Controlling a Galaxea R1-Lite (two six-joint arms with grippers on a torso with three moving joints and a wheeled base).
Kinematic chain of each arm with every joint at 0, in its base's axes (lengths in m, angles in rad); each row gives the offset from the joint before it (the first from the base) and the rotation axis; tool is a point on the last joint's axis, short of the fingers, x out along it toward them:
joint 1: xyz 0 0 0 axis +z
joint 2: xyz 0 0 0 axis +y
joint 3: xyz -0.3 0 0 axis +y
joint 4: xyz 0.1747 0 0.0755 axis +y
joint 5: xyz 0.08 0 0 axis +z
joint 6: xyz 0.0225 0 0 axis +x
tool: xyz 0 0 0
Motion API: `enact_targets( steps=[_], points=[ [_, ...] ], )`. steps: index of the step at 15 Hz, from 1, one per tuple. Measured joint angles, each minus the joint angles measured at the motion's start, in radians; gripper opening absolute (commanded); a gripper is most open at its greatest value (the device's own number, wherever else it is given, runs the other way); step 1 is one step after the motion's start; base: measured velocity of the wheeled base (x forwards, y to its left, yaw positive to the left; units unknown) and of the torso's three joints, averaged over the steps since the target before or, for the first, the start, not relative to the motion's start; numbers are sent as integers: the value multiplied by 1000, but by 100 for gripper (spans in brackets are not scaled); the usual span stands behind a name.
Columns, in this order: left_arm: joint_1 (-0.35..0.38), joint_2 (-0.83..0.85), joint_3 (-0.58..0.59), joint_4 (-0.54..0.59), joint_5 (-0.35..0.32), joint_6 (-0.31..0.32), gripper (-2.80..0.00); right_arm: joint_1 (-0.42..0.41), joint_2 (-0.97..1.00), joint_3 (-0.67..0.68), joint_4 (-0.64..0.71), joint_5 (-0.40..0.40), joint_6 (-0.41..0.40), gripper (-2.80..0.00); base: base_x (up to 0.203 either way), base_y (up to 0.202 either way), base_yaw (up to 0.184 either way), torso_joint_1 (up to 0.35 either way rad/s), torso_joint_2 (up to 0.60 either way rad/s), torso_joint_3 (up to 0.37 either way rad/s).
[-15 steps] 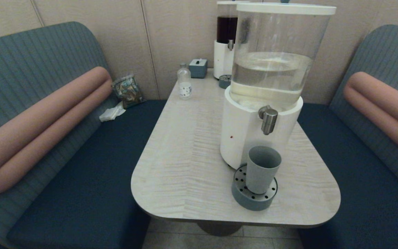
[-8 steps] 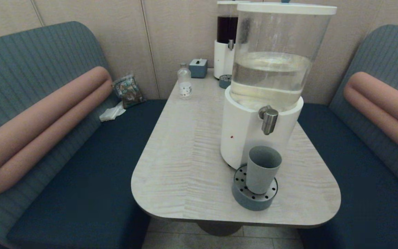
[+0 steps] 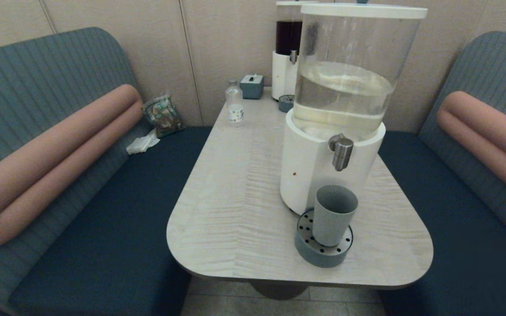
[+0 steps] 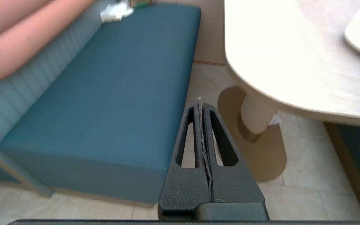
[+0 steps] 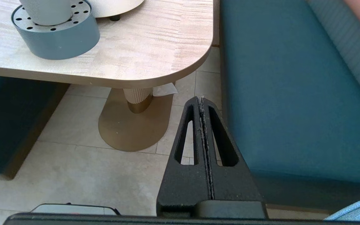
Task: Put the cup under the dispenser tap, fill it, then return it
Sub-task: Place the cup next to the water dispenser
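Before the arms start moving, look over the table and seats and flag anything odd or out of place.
Two things stand out. The pale liquid in the large dispenser sits slanted, as if sloshing. On the left seat, a crumpled white tissue and a snack packet lie loose. The cup stands upright on the drip tray, no spill visible.

Head view: even, soft indoor light, moderately dim, no hard shadows. Slight barrel distortion; the blue-grey ribbed bench backs (image 3: 46, 87) bow at both edges. Faint reflections on the large clear cylindrical dispenser tank (image 3: 349, 66); the liquid surface inside reads tilted.

Left wrist view: the pale wood-grain tabletop (image 4: 286, 53) is blown out, grain nearly lost; upper area soft w/ motion blur.

Right wrist view: sharper, well exposed, grain legible. Soft shadow under the table beside the brass oval pedestal foot (image 5: 130, 131).
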Motion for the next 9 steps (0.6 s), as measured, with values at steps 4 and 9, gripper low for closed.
enact_targets(
  steps=[4,9],
  points=[
    [0,8,-63,-5,-2,15,-280,0,0,0,1,-1,1,-280,0,0,0,0,0,0],
    [-1,320,-529,-59,-68,-115,0,0,0,0,1,-1,1,-280,0,0,0,0,0,0]
  ],
)
